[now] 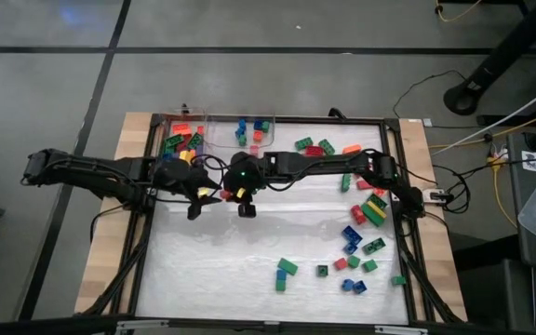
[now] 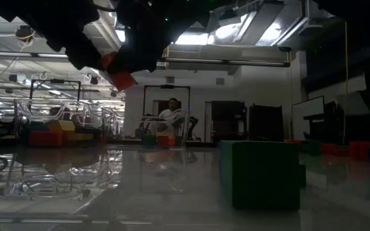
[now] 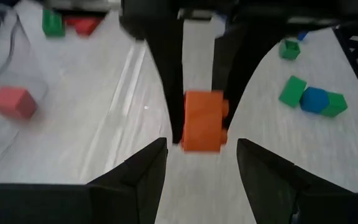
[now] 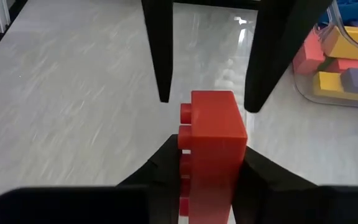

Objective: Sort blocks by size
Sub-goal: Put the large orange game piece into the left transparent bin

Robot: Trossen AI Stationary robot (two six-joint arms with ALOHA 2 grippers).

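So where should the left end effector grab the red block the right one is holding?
Grip the red block's free end, which sticks out past the right end effector, coming head-on from opposite. The open left end effector has a finger either side of that end.

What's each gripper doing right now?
Left gripper: open, fingers straddling the red block.
Right gripper: closed, holding the red block.

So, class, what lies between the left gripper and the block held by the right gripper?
Nothing: in the left wrist view only bare table shows between the open left gripper and the orange-red block in the right gripper.
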